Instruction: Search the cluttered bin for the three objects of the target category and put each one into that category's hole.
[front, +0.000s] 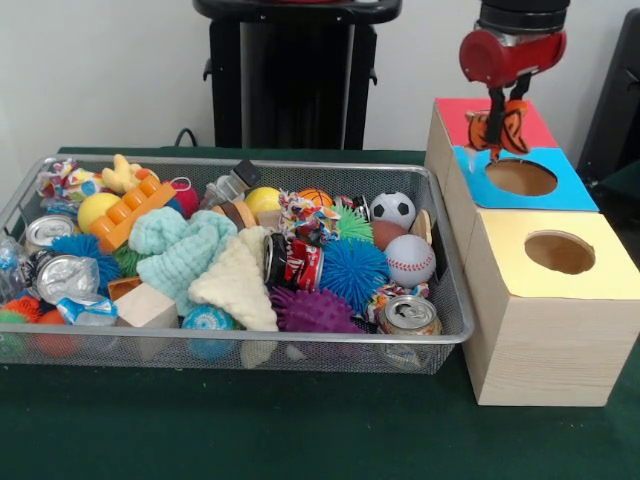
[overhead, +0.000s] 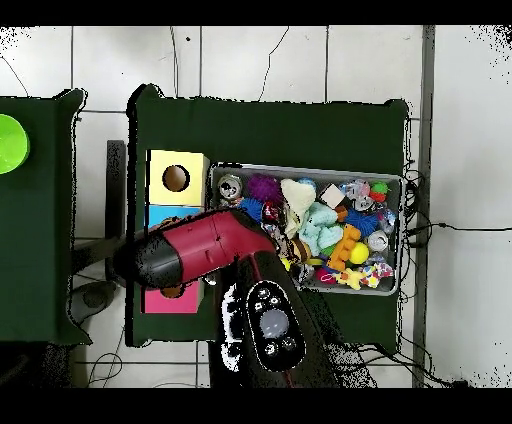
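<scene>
Tiger plush (front: 505, 127), orange with black stripes, is held pinched in the gripper (front: 503, 118) over the blue-topped box; the red box's hole is apparently hidden behind the toy. Beside the boxes, the wire bin (front: 455, 300) is seen crowded with balls, cans and knitted cloths (front: 185, 245).

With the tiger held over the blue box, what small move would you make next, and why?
Probably move toward the red box first, still holding the toy. The gripper holds the tiger above the blue box, short of the red box's hole, which the toy hides. The blue box's hole lies nearer the camera, so avoid drifting that way.
</scene>
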